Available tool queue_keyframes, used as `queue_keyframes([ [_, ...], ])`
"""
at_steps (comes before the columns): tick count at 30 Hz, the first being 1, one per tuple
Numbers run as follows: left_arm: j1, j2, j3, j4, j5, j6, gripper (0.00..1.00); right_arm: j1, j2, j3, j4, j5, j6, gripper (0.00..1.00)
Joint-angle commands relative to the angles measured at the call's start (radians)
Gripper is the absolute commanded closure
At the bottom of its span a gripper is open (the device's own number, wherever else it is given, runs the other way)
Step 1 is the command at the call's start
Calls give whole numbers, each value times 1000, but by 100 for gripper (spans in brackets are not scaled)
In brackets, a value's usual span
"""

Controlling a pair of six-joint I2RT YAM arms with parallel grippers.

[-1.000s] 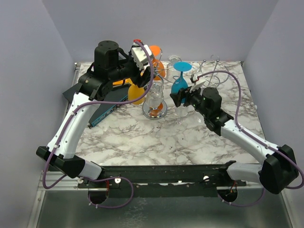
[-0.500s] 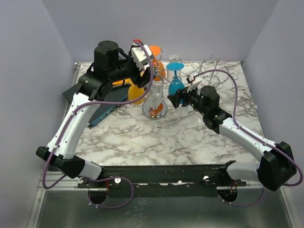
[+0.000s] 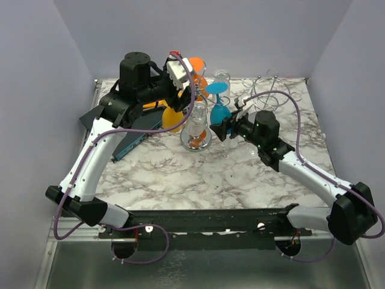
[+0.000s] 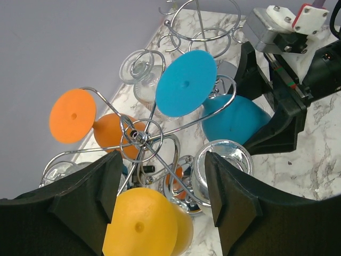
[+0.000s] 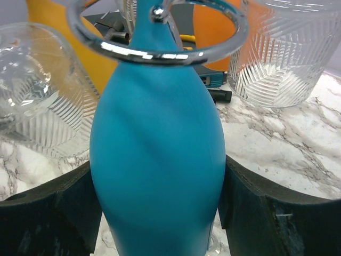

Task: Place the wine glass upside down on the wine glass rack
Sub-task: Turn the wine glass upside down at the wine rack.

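Note:
The blue wine glass (image 3: 219, 112) is upside down, its round foot on top. My right gripper (image 3: 225, 127) is shut on its bowl (image 5: 159, 160) and holds it at the chrome wine glass rack (image 3: 196, 142). In the right wrist view a rack ring (image 5: 160, 52) sits across the top of the bowl, at the stem. In the left wrist view the blue foot (image 4: 186, 82) lies just above a wire loop of the rack (image 4: 139, 137). My left gripper (image 3: 187, 93) is open above the rack, over a hanging yellow glass (image 4: 144, 226).
An orange glass (image 3: 195, 67), the yellow glass (image 3: 172, 118) and clear glasses (image 3: 197, 118) hang on the rack. A second, bare wire rack (image 3: 271, 85) stands at the back right. A dark blue case (image 3: 133, 143) lies at the left.
My right gripper has carried the blue glass left, from beside the rack up against it. The left arm has not moved.

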Motion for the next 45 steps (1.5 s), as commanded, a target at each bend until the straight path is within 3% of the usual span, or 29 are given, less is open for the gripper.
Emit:
queue_keyframes([
  [1,-9,-24,-4,-13,-9,8,30,1,-65,-47,66,-55,-22,33],
  [9,-14,-13,14,-14,-8,-2,30,1,-124,-122,139,-99,-25,33],
  [20,-17,-18,10,-13,-12,-2,29,1,-147,-187,193,36,65,32],
  [26,-23,-8,12,-11,-24,-7,29,0,-126,-194,204,74,96,22],
  [31,-30,21,26,11,-73,-29,29,0,-126,-182,166,94,86,8],
  [32,-30,27,30,18,-85,-33,29,0,-129,-179,154,97,85,0],
  [45,-29,95,77,34,-129,-49,31,0,-215,-199,78,135,71,2],
])
